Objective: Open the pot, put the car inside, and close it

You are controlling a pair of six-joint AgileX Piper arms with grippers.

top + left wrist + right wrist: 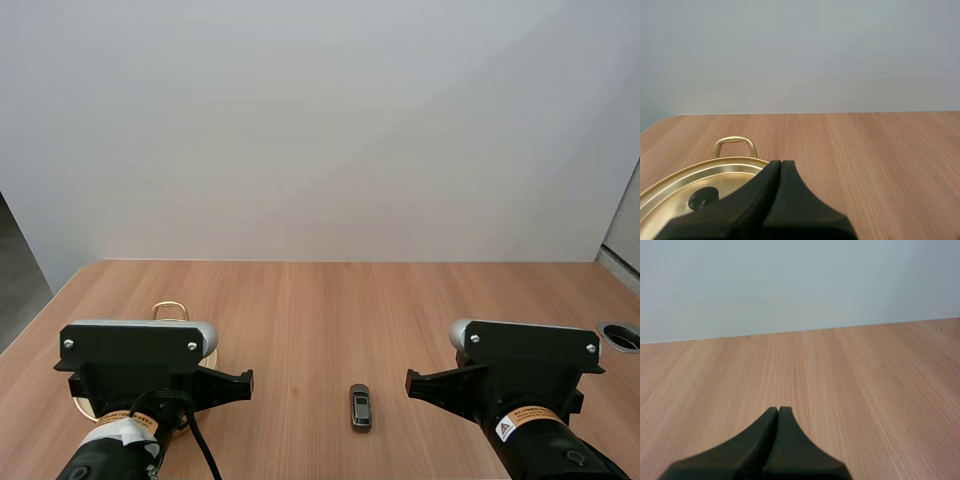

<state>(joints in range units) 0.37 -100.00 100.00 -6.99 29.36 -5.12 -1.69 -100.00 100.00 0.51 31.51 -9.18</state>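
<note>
Between the two arm bases, toward the front of the light-brown wooden table [300, 310], lies the small dark grey toy car [360, 407], its length pointing at the far wall and well apart from everything else. Off to the left stands the shiny golden metal pot [740, 161], largely hidden beneath the left arm in the high view, with one looped golden handle [735, 140] showing on its far side. Its round golden lid [675, 187] is on, and the small black knob [702, 198] sits at the lid's middle. The left gripper [781, 164] has its black fingers pressed together into a single dark wedge, empty, with the tip over the lid's rim beside the knob (whether it touches the metal cannot be told). The right gripper [778, 410] is likewise closed on nothing, above bare wood.
</note>
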